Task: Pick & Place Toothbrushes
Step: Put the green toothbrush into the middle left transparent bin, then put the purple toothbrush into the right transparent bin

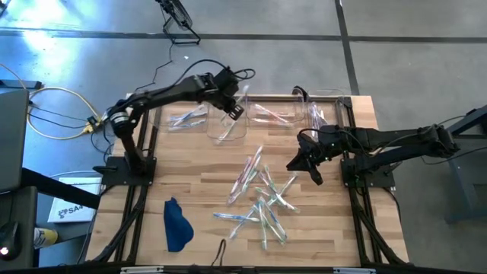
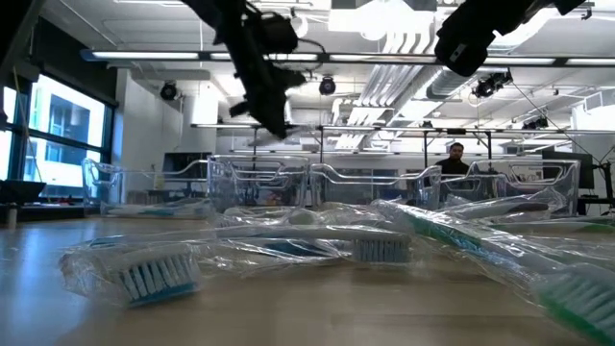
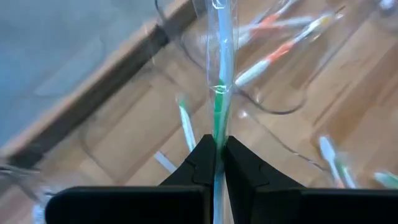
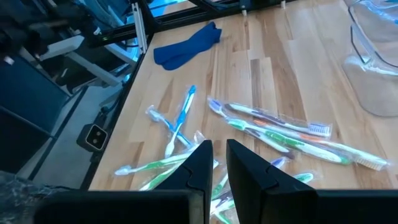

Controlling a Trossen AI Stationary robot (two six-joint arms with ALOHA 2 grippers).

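Beside the table [image 1: 205, 183], a label [image 1: 67, 211] reads "SA".

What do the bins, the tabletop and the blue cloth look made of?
Bins: clear, glossy, likely hard plastic; contents show through. Tabletop: pale wood planks with visible grain, satin finish. Blue cloth: soft matte fabric, crumpled into folds.

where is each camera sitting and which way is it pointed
High view: overhead, straight down on the table; both arms show.
Low view: table height, looking across wrapped toothbrushes into the room; arms enter from above.
Left wrist view: over the bins; left end effector shut on a green toothbrush.
Right wrist view: right end effector above the pile, which the high view shares, as with the blue cloth.
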